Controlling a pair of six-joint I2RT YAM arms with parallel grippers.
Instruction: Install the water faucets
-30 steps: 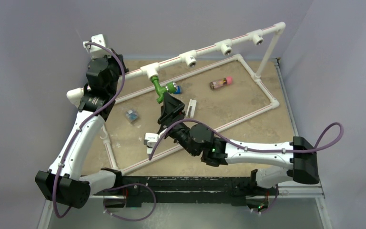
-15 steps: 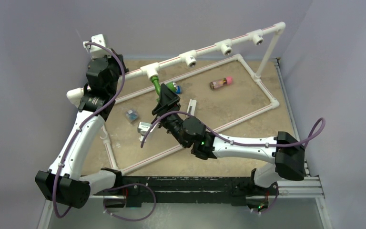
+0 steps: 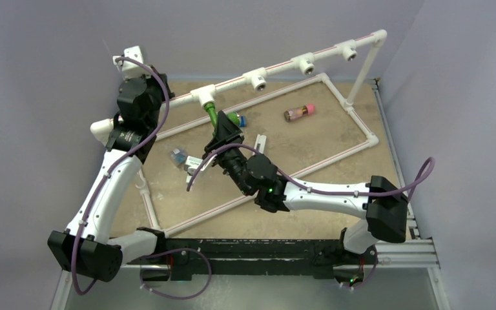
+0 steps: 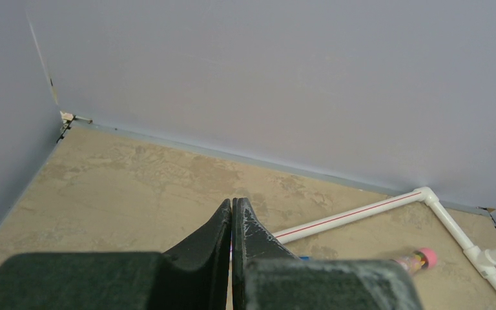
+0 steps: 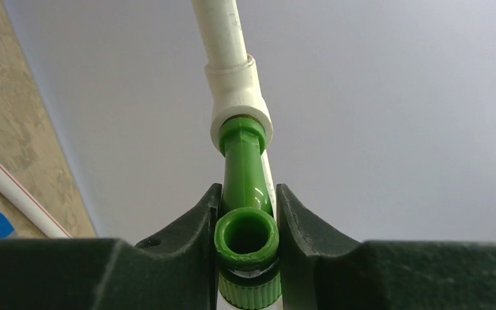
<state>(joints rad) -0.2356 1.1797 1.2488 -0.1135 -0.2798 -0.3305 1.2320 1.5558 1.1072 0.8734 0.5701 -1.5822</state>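
Observation:
A green water faucet hangs from the leftmost white tee fitting on the raised pipe, its stem in the fitting's socket. My right gripper is shut on it from below. In the right wrist view both fingers press the sides of the faucet's round spout end, with the stem running up to the fitting. My left gripper is shut with nothing in it, held above the table's back left part.
Three more tee fittings sit along the raised pipe. A white pipe frame lies on the tan table. On the table lie a pink-capped tube, a blue piece, a white part and a small bluish item.
My right arm has moved forward and left to the hanging faucet, and its jaws have gone from wide open to shut on the spout. The left arm has not moved.

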